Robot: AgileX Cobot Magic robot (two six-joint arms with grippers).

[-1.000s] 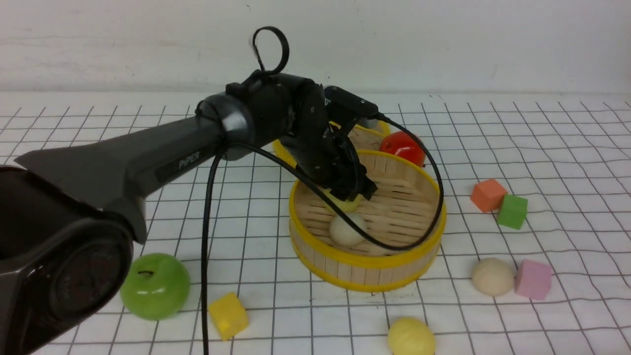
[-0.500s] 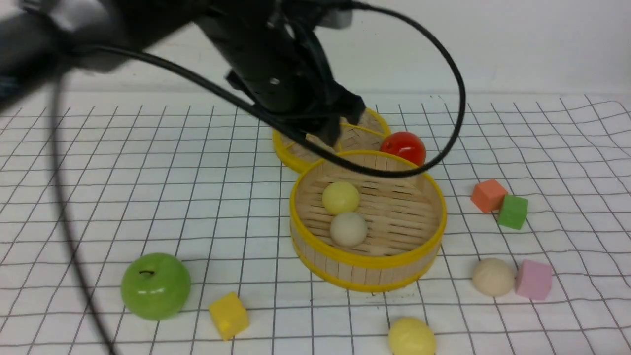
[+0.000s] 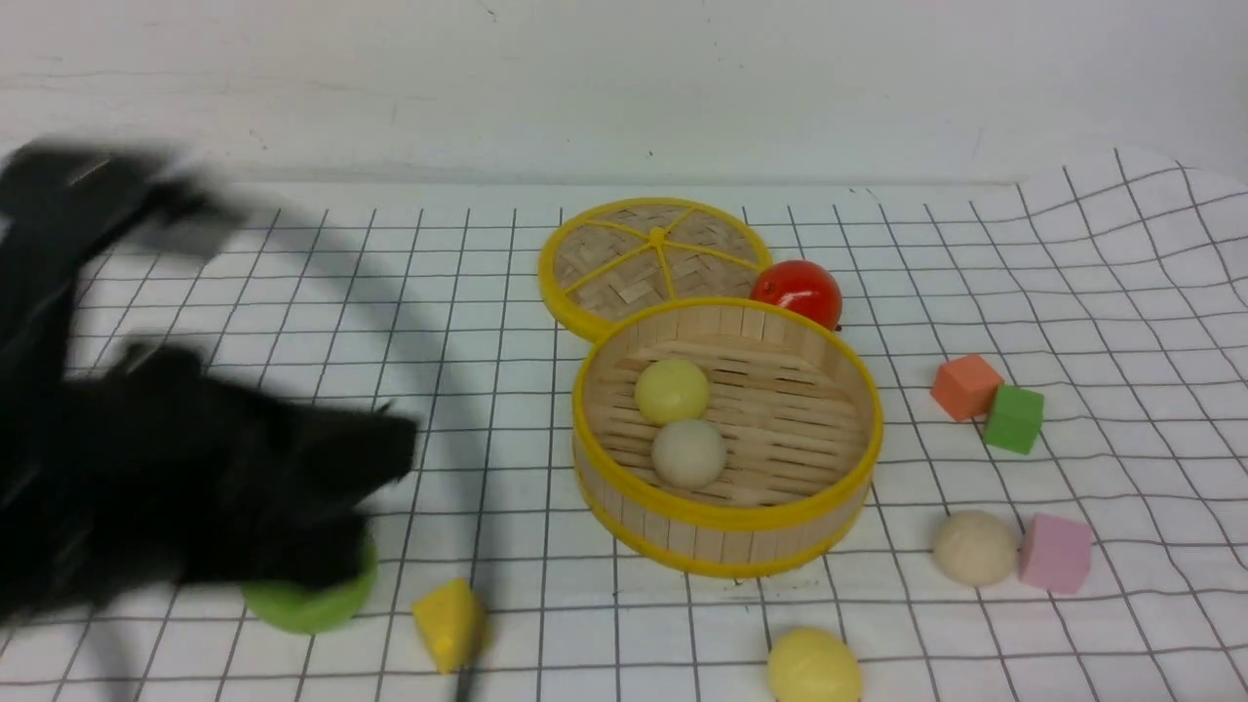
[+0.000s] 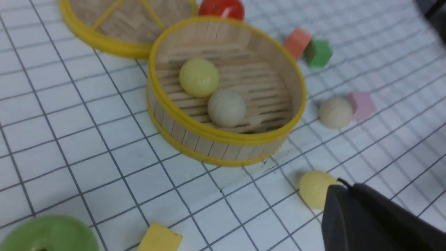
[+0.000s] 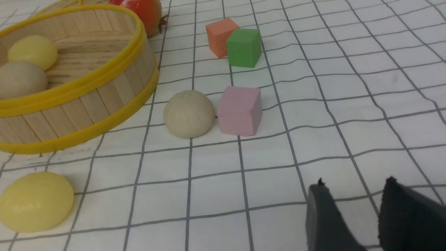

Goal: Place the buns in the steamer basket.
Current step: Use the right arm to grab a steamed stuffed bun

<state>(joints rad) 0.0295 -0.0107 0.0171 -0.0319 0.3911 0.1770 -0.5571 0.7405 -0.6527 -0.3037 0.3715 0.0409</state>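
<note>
Basket sits mid-table with two buns inside: yellow bun on the far side, beige bun just beside it on the near side. Two more are outside. The second beige bun is right of the basket, just beside a pink cube. The second yellow bun is nearest me. My left arm is a blur at the left, covering part of the green apple. I only see one dark finger of the left end effector, which is closed and empty. Right end effector is low over the table near the pink cube, fingers apart, nothing between them.
</note>
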